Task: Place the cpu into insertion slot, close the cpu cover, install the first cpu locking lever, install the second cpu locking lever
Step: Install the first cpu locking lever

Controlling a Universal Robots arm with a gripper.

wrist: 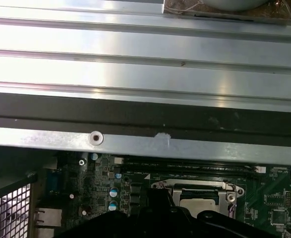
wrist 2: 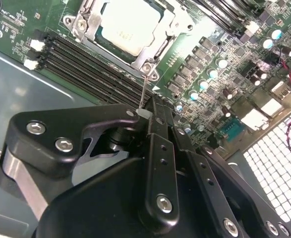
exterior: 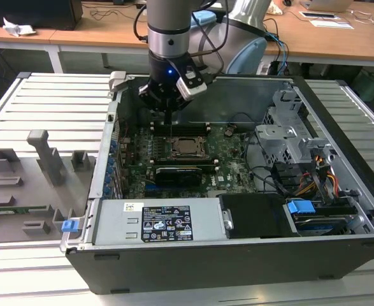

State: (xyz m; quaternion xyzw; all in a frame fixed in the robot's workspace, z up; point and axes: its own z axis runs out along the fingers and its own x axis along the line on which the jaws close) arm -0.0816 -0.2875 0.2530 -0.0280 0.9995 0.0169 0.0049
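I see the cpu (wrist 2: 127, 27) seated in the slot (wrist 2: 171, 30) at the upper middle of the second wrist view, with the cover (wrist 2: 84, 21) down around it. My gripper (wrist 2: 144, 110) sits just below it, fingers pressed together on a thin wire lever (wrist 2: 144, 89). I judge that lever springy and slippery, best pinched near its tip. The white label (exterior: 165, 224) is too small for me to read.

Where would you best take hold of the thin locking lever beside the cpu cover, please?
At its free top end, from above, closing across the thin wire. The locking lever stands nearly upright from the cpu cover corner, base pinned there; the gripper is shut on the free top end.
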